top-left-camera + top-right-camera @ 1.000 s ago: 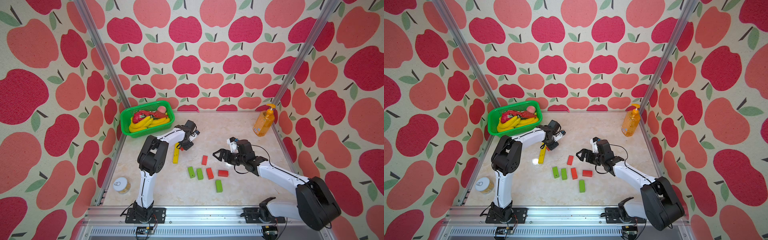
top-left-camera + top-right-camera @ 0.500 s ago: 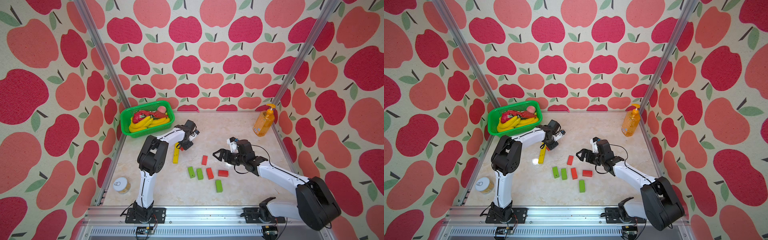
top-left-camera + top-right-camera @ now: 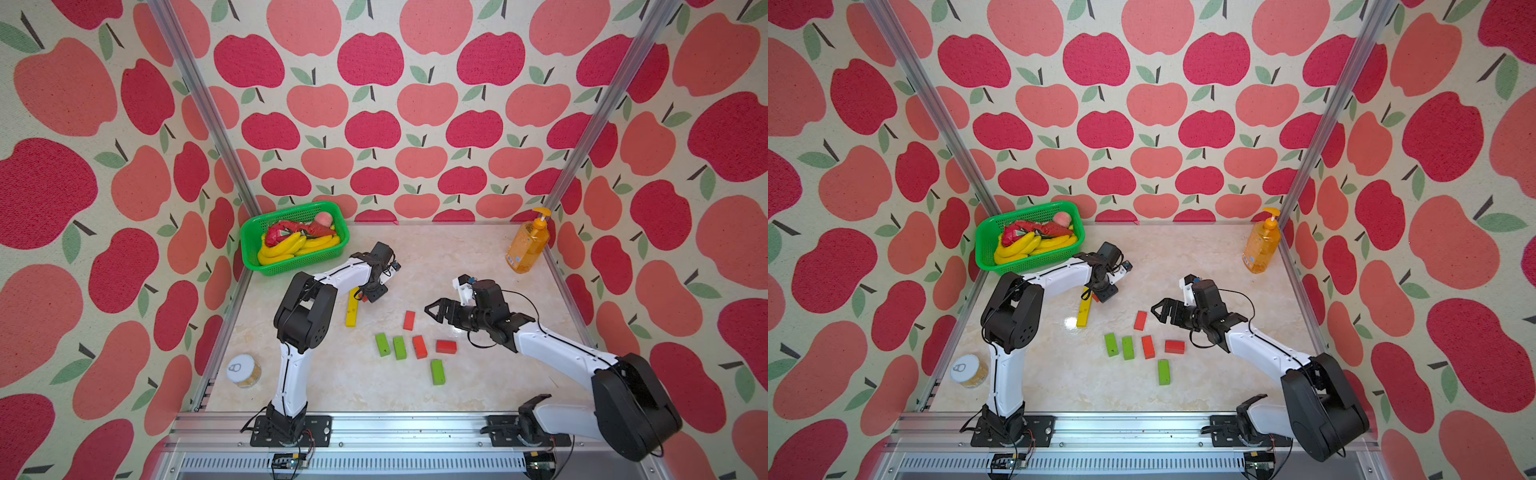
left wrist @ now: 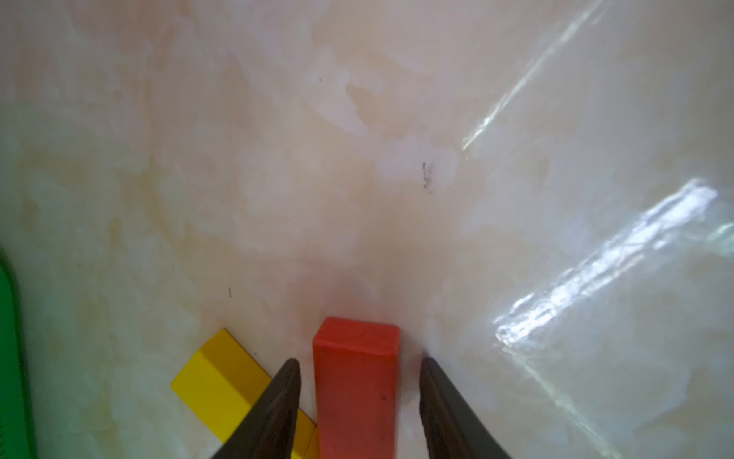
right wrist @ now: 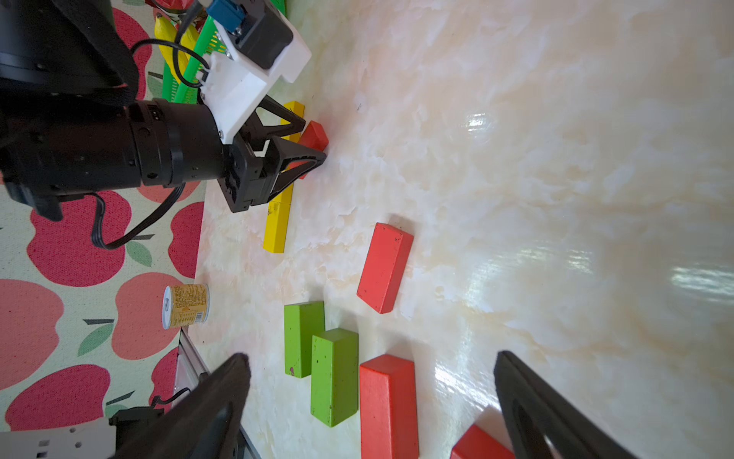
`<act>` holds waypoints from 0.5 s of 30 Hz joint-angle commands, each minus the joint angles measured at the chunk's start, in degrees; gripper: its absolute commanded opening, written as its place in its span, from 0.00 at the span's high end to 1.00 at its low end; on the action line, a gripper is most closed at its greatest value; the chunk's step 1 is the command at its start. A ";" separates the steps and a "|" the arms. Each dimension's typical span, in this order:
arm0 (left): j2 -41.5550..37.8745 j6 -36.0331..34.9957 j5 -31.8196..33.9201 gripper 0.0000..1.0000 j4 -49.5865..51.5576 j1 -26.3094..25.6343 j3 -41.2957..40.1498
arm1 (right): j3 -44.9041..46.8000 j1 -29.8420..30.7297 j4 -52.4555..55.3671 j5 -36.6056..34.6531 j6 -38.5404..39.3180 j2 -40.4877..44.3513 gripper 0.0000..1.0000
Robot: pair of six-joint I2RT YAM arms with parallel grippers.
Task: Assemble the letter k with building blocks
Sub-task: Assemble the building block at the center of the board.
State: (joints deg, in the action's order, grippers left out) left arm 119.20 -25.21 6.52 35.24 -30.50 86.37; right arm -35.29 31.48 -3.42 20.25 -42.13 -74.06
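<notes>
In both top views, the matte yellow bar of bricks (image 3: 352,309) lies flat on my marble desk (image 3: 415,257), long axis running front to back.

Left wrist: a small red-orange brick (image 4: 355,381) points straight ahead inside my left hand (image 4: 359,359). The fingers (image 4: 284,393) are parted with a gap either side, and the brick is angled to the bar.

Right wrist: my right hand (image 5: 372,356) gapes wide and empty above loose green and red bricks (image 5: 335,377).

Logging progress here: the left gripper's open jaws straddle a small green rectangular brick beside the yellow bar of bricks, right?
Not green: the left wrist view shows the small rectangular brick between the left gripper's open jaws is red-orange. It does lie beside the yellow bar of bricks.
</notes>
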 commanded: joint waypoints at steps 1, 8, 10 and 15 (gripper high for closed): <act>-4.22 -0.21 -2.08 0.47 -0.57 -0.82 -2.54 | 0.22 0.44 -1.24 0.22 -0.90 -0.29 0.01; -10.52 5.61 -1.56 0.48 1.85 -2.44 -4.78 | 1.01 0.85 -2.55 0.21 -1.45 -0.68 0.01; -11.24 7.99 0.79 0.49 1.66 -3.44 -6.34 | 0.93 1.03 -2.86 0.38 -1.55 -1.12 0.01; -10.44 16.00 1.63 0.52 4.83 -4.10 -7.22 | -0.43 1.42 -2.39 0.65 -1.04 -2.14 0.01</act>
State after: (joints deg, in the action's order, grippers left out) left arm 107.85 -15.75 7.11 36.18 -34.37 80.29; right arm -35.24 32.42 -5.54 20.27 -43.13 -75.40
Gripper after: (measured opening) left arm 0.487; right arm 0.993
